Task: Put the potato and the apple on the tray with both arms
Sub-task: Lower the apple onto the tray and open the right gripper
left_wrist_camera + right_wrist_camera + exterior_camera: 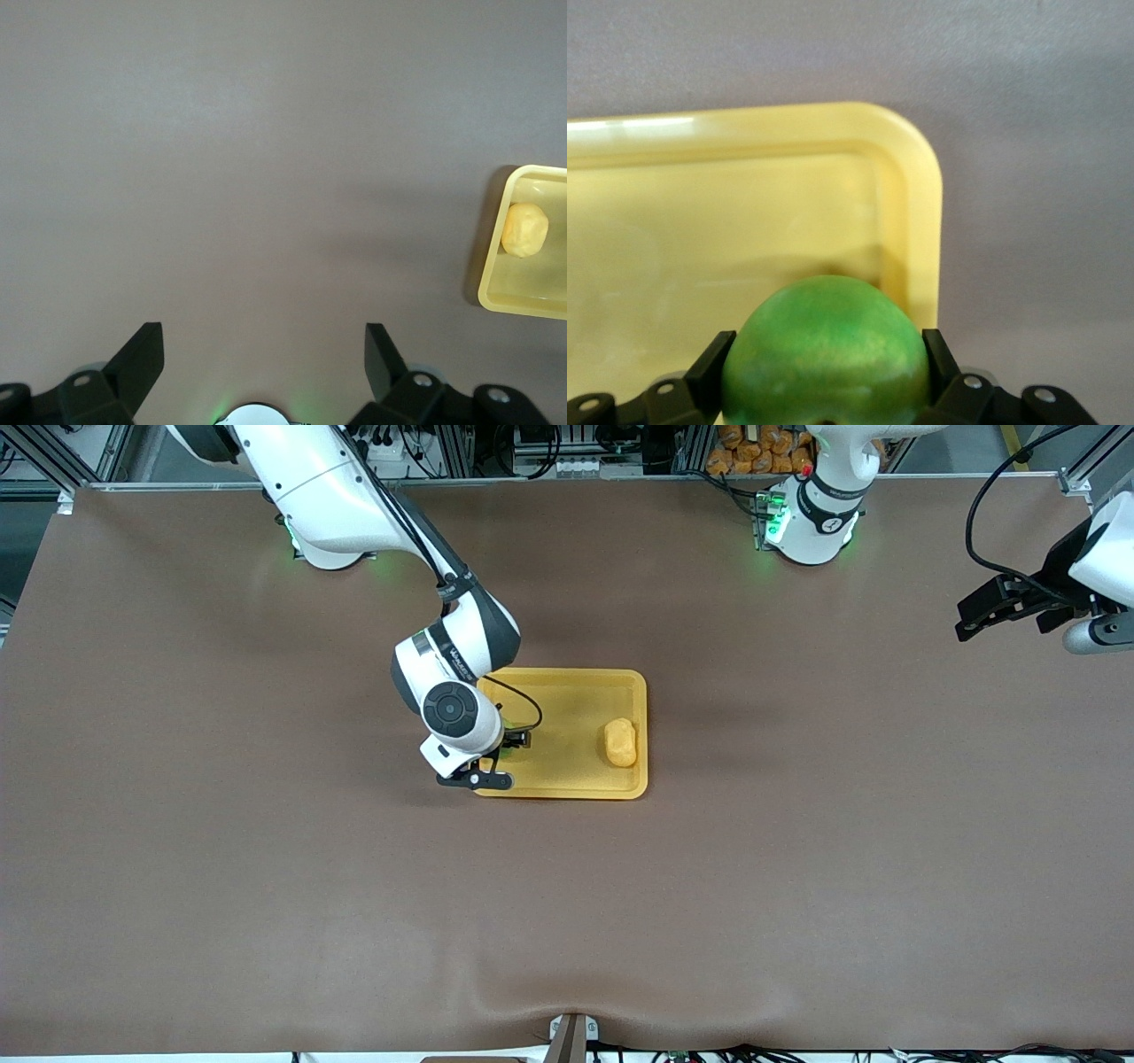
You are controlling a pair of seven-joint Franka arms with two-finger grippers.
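Observation:
The yellow-orange tray [567, 726] lies in the middle of the table. The potato [620, 742] rests in it at the end toward the left arm. My right gripper [498, 766] is low over the tray's corner toward the right arm's end. In the right wrist view it [827, 347] is shut on the green apple [828, 372], above the tray floor [744, 221]. The apple is mostly hidden by the wrist in the front view. My left gripper [967, 622] is open and empty, waiting high over the table's left-arm end. Its wrist view [263, 341] shows the tray [493, 274] and potato [524, 229].
The brown table mat [797, 850] covers the whole surface. The arm bases stand at the edge farthest from the front camera, with a pile of orange objects [762, 447] off the table there.

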